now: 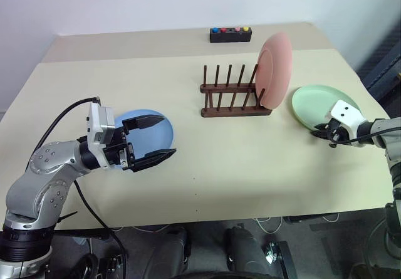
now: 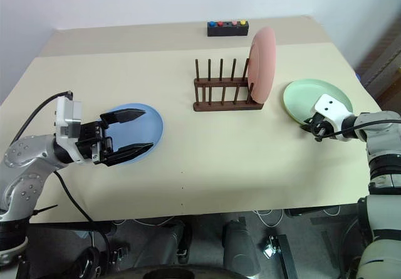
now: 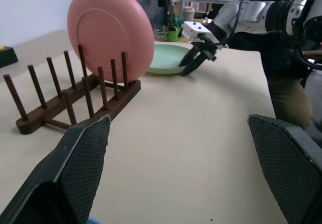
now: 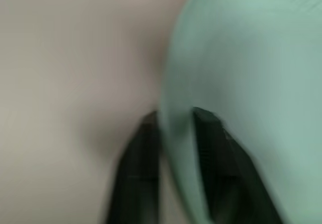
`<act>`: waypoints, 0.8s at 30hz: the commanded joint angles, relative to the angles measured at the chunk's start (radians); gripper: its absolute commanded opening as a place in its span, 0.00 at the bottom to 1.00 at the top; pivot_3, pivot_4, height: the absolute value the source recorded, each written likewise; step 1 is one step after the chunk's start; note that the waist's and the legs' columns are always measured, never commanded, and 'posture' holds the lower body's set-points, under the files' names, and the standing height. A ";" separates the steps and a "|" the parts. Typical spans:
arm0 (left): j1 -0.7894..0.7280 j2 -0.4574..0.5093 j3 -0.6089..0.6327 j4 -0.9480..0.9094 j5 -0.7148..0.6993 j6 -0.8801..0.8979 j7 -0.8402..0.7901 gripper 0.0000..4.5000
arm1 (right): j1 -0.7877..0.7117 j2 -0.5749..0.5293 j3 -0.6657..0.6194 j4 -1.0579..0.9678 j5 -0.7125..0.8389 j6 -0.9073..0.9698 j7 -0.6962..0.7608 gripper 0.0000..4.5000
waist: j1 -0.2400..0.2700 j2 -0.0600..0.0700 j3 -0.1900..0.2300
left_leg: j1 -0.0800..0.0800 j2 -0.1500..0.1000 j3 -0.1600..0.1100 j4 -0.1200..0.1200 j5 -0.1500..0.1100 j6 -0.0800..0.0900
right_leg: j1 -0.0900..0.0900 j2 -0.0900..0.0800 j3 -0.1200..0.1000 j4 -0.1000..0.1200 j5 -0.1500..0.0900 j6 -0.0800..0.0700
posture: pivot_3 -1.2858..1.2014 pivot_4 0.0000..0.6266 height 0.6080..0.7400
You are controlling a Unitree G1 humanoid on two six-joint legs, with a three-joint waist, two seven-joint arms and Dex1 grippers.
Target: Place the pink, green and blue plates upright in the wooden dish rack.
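The left gripper hovers over the near left part of the table, pointing across toward the robot's right with its two black fingers spread wide and nothing between them. Just behind and under those fingers the blue plate lies flat on the tabletop, partly covered by the gripper from the head views. The lower finger does not touch the plate.

On the other side, the right gripper is down at the near rim of the green plate, which lies flat on the table near the right edge. In the right wrist view its fingers stand one on each side of the plate's rim, one over the tabletop and one over the plate's inner face, closed together on that edge.

Farther out from both grippers, about midway across the table, stands the wooden dish rack, its upright pegs mostly free. The pink plate stands upright on edge in the slot at the rack's right end, the end nearest the green plate and the right gripper, leaning slightly against the pegs.

Beyond the rack, near the far edge of the table, sits a black box with coloured buttons.
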 commanded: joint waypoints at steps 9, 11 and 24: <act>-0.018 0.004 0.022 -0.019 -0.003 -0.011 0.016 1.00 | -0.439 0.099 -0.239 0.120 0.155 -0.058 -0.340 0.02 | -0.004 0.003 0.002 | 0.000 0.000 0.001 -0.003 0.001 -0.002 | -0.002 0.000 0.001 0.000 0.000 0.000 | 0.52 0.24 1.00; -0.023 0.005 0.020 -0.015 -0.001 -0.014 0.016 1.00 | -0.486 0.123 -0.281 0.112 0.189 -0.073 -0.368 0.02 | -0.004 0.003 0.002 | -0.001 0.000 0.001 -0.005 0.001 -0.003 | -0.004 0.001 0.001 0.000 0.000 0.000 | 0.52 0.24 1.00; -0.009 0.001 0.034 -0.022 -0.005 -0.019 0.030 1.00 | -0.479 0.390 -0.625 -0.536 1.059 0.970 -0.360 0.02 | 0.004 0.002 0.002 | -0.003 0.000 -0.003 -0.005 -0.001 0.002 | -0.004 -0.001 -0.001 0.000 0.000 0.000 | 0.52 0.24 1.00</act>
